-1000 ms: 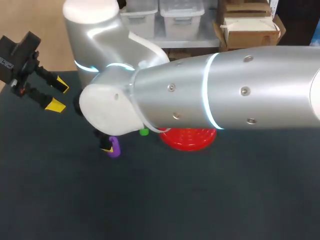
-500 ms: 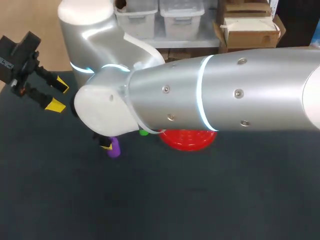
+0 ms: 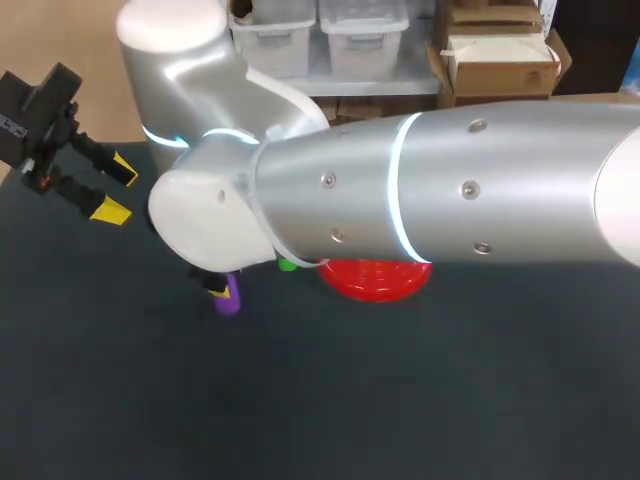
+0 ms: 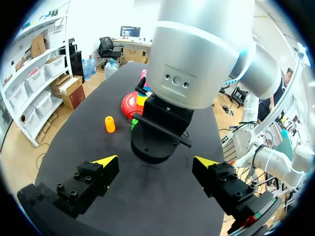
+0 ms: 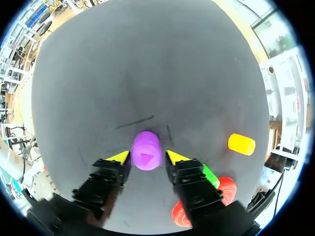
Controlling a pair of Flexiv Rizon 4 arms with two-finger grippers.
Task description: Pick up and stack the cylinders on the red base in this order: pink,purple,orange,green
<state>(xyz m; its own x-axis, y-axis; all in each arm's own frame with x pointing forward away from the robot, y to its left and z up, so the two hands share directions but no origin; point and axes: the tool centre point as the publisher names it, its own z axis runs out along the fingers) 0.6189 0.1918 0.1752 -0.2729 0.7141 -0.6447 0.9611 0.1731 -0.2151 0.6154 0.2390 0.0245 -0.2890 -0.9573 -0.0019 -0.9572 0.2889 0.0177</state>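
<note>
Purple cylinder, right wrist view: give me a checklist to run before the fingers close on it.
1. Purple cylinder centred between the fingers of the right gripper: ok.
2. It stands upright on the table: ok.
3. Fingers touching it on both sides: not ok, slim gaps show.
4. Orange cylinder clear of the grasp: ok, well apart.
5. Pink cylinder already on the red base: cannot tell, the right arm hides it.
6. Left gripper out of the way: ok, open near the table's edge.
</note>
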